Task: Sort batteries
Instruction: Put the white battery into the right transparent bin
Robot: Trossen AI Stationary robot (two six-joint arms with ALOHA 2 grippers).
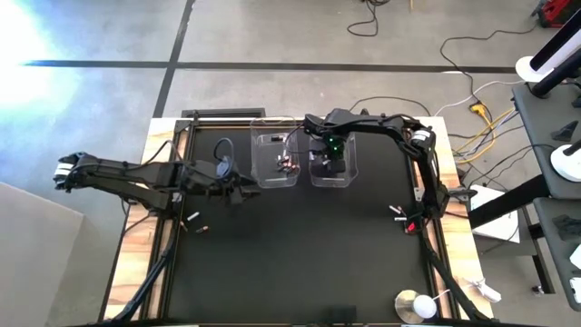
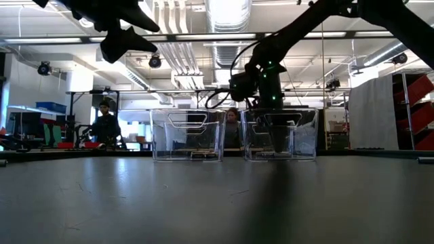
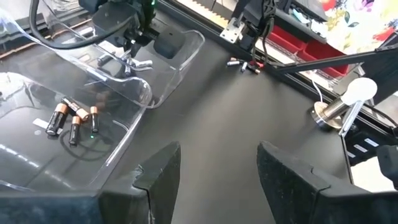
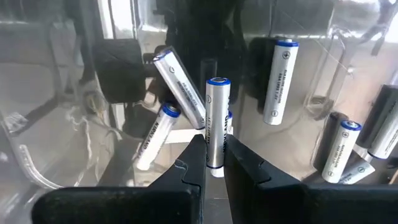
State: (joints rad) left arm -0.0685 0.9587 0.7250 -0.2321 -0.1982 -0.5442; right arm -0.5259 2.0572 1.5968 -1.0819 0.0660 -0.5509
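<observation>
At the table's near right corner stands a small lamp (image 1: 416,305), out of the work. Further in, loose batteries lie on the black mat: a few at the left (image 1: 194,222), near the left gripper (image 1: 238,191), and a few at the right edge (image 1: 398,212). The left gripper hovers above the mat just short of the left tub (image 1: 277,160), its fingers (image 3: 163,171) spread apart with nothing between them. That tub holds dark batteries with orange ends (image 3: 73,118). Farthest back, the right gripper (image 4: 214,163) reaches down into the right tub (image 1: 333,163), fingers clamped on the lower end of a silver battery (image 4: 217,118) standing upright in the grip. Other silver ones (image 4: 279,81) lie around it in the tub.

A cell this size is probably light, rigid and smooth, so it could roll on the mat or pivot in a pinch near one end. A hold across the middle of the barrel would likely be steadier.
</observation>
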